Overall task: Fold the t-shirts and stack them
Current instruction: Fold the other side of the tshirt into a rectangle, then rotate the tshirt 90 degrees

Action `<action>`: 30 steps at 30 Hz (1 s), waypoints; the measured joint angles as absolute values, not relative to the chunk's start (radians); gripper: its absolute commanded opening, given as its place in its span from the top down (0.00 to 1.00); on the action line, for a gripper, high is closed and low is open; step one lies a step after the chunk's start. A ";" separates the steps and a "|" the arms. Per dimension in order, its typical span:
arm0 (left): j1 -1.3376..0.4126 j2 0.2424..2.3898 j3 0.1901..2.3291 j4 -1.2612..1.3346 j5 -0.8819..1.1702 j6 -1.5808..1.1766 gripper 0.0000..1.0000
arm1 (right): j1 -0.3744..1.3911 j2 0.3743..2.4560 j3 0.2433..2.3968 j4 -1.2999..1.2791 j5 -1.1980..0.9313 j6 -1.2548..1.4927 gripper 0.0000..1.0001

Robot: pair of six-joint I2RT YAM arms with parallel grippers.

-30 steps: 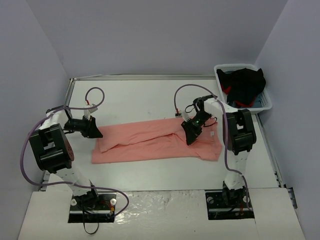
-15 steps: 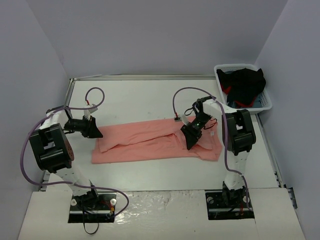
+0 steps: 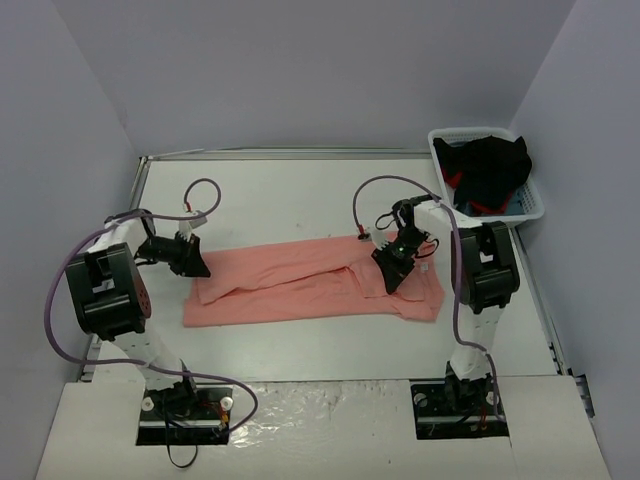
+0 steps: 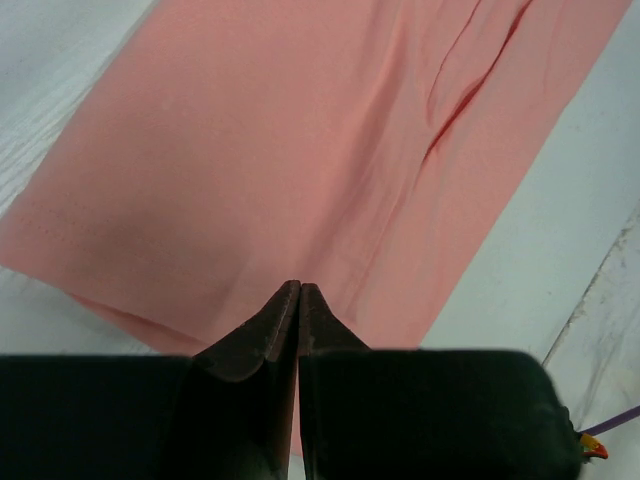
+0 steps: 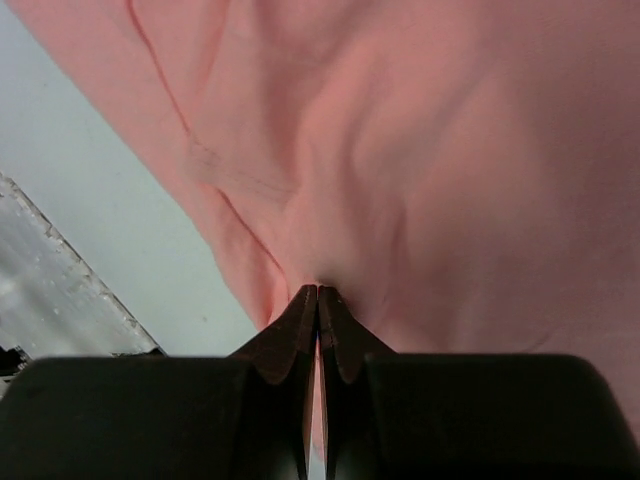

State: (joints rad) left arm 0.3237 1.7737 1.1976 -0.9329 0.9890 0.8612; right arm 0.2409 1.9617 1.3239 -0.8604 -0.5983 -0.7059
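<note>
One salmon-pink t-shirt (image 3: 300, 285) lies spread in a long band across the table's middle. My left gripper (image 3: 197, 265) rests at the shirt's upper left corner. In the left wrist view its tips (image 4: 300, 285) are shut over flat t-shirt cloth (image 4: 300, 150) just inside the hem, and no pinched fold shows between them. My right gripper (image 3: 392, 278) sits low on the shirt's right part. In the right wrist view it (image 5: 318, 288) is shut, and the t-shirt cloth (image 5: 450, 150) puckers into its tips.
A white plastic basket (image 3: 436, 140) holding dark clothes with red patches stands at the back right corner. Purple cables loop over both arms. Bare white table shows behind and in front of the shirt, with a crinkled sheet along the near edge.
My left gripper barely moved, staying at the shirt's upper left corner. My right gripper shifted a little right along the shirt. The shirt's outline is about the same.
</note>
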 measured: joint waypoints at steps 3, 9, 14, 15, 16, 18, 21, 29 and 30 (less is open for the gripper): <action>0.265 1.777 1.182 -0.879 0.926 0.828 0.98 | 0.235 2.006 1.322 -0.835 -0.579 -0.694 1.00; 0.158 1.804 1.163 -0.788 0.787 0.743 0.98 | 0.209 2.080 1.378 -0.886 -0.589 -0.642 1.00; 0.150 1.836 1.163 -0.744 0.710 0.689 0.98 | 0.177 2.220 1.575 -0.999 -0.582 -0.583 1.00; 0.150 1.837 1.163 -0.741 0.704 0.677 0.98 | 0.171 2.255 1.638 -1.026 -0.578 -0.572 1.00; 0.150 1.837 1.165 -0.739 0.695 0.668 0.98 | 0.168 2.294 1.707 -1.048 -0.573 -0.561 1.00; 0.143 1.837 1.169 -0.735 0.679 0.650 0.98 | 0.163 2.381 1.876 -1.088 -0.572 -0.536 1.00; 0.126 1.834 1.171 -0.729 0.656 0.635 0.98 | 0.165 2.502 2.125 -1.131 -0.571 -0.495 1.00; 0.086 1.793 1.128 -0.670 0.630 0.625 0.98 | 0.220 2.682 2.550 -0.981 -0.490 -0.410 1.00; 0.080 1.792 1.126 -0.666 0.625 0.624 0.98 | 0.231 2.682 2.551 -0.949 -0.472 -0.399 1.00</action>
